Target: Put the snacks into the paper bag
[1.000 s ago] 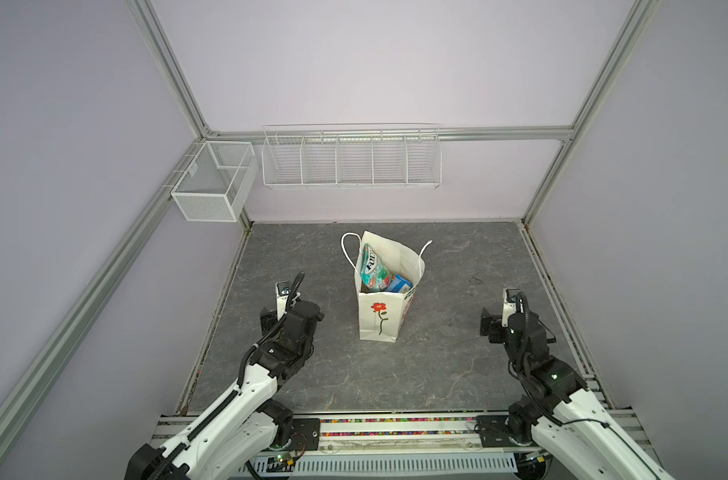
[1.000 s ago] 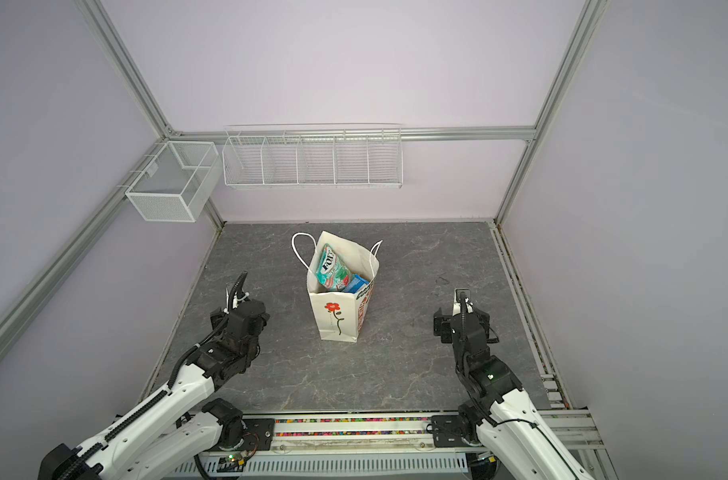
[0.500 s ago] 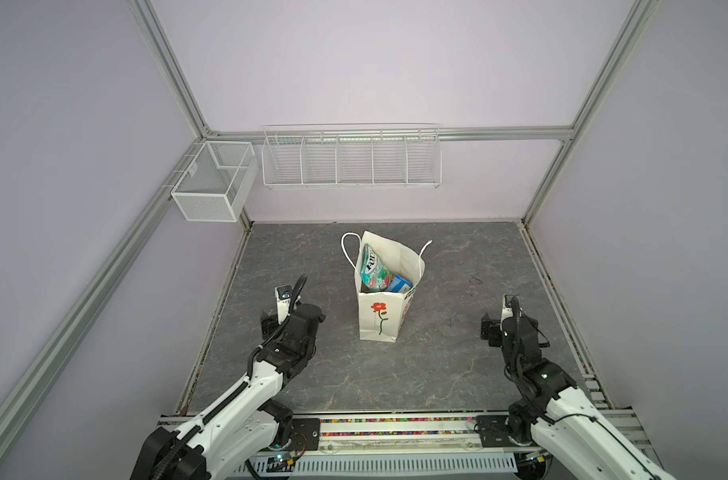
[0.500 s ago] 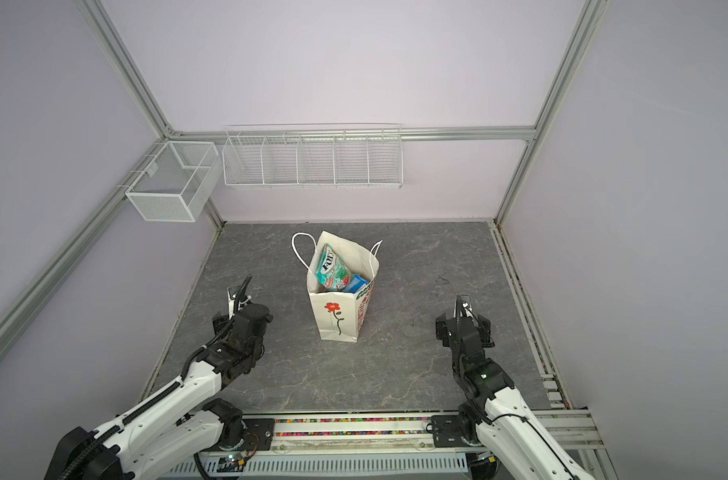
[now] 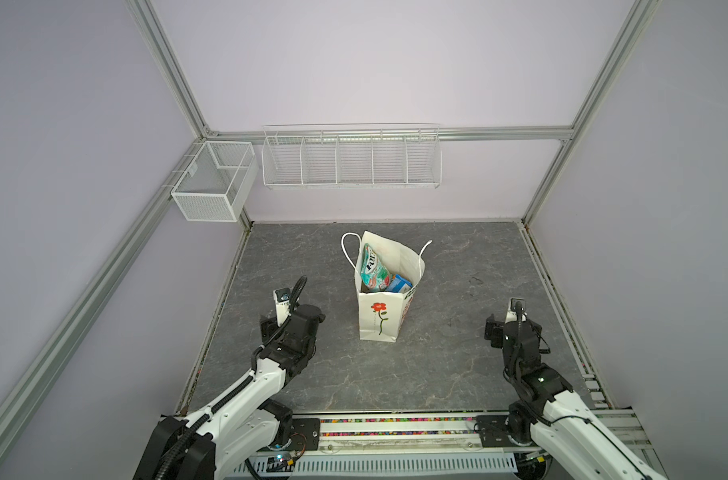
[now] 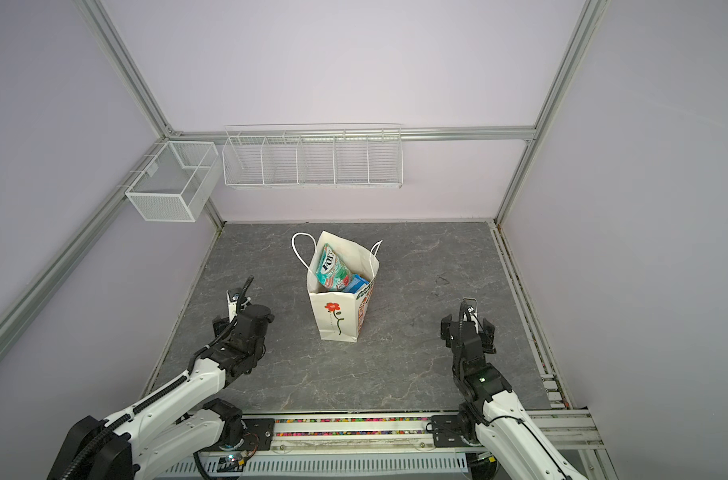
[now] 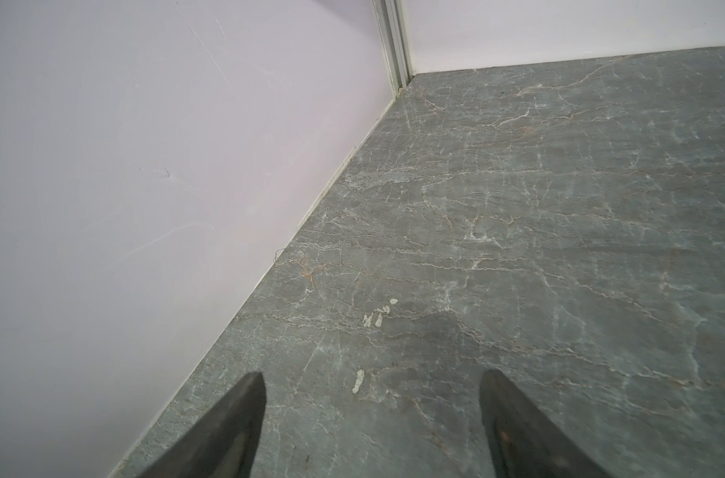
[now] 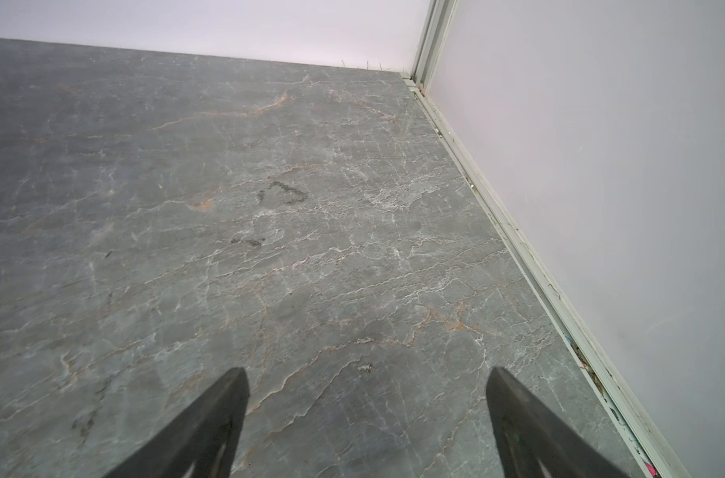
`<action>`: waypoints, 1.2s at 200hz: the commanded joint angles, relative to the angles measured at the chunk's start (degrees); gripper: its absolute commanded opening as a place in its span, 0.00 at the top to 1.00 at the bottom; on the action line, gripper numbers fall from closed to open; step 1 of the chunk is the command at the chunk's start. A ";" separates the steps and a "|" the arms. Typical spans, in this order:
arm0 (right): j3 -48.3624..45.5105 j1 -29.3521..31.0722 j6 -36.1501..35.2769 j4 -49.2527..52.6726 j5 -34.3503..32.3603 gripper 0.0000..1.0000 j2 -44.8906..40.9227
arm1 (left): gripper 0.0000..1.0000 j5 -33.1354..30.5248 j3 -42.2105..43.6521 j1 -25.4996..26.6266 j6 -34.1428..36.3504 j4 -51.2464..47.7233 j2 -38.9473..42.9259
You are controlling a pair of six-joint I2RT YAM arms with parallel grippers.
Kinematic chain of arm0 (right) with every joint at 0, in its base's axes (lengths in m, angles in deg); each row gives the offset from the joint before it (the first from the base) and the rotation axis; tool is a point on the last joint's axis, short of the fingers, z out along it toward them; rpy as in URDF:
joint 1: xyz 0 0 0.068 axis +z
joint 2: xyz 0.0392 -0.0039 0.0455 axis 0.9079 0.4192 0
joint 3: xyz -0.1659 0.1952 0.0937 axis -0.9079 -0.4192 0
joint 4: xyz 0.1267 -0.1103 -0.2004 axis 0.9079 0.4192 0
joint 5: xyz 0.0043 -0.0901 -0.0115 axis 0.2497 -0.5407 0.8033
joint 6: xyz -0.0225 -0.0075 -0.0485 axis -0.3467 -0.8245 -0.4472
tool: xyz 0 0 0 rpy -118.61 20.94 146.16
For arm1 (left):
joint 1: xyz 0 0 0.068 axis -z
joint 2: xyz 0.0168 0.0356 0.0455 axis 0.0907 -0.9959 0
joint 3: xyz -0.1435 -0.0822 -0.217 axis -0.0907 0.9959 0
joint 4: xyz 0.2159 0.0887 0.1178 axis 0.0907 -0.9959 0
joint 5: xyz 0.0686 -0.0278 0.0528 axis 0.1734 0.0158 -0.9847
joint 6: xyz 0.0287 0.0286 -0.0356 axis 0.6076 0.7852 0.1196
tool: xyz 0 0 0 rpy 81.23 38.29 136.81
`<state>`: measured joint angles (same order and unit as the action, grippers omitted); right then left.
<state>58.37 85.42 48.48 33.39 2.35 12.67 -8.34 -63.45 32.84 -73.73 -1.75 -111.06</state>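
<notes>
Snacks are in the paper bag, at least the ones I can spot: a teal FOX'S packet leans up against the inside wall, and a blue pack is tucked just beside it, both below the rim. Whatever else went in lies deeper than I can see from here. And look at the bench: not one loose packet on the grey stone in either top view, so I'd call this job finished, or as good as.

The bag stands upright near the middle, mouth gaping, one cord handle flopped over the far left edge.

Both arms sit low near the front, one on each side of the bag and well apart from it. The left fingers are spread wide with only bare stone between them, nothing held. It's the same for the right fingers: splayed wide, empty, pointing at the corner by the wall.

Up on the left wall hangs a mesh basket and on the back wall a long wire rack, well clear of it all. Nothing blocks the bag; if anything, a careless pass could snag that handle.
</notes>
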 commanded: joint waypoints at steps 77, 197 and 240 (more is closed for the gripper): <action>-4.76 -2.78 -1.39 -9.32 -0.27 0.11 -4.12 | 0.16 -3.37 5.26 -2.71 -1.41 5.95 8.75; -4.62 -5.01 -2.06 -18.84 0.45 0.11 4.37 | 0.15 -0.90 8.44 -4.41 3.14 18.31 8.09; -3.87 -6.88 -2.73 -22.76 2.92 0.11 9.05 | 0.13 1.17 8.08 -5.62 3.47 20.94 5.64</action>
<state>53.89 79.26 47.27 15.08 3.49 19.56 -8.64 -55.52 28.01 -71.02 16.00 -104.16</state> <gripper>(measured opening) 0.889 0.864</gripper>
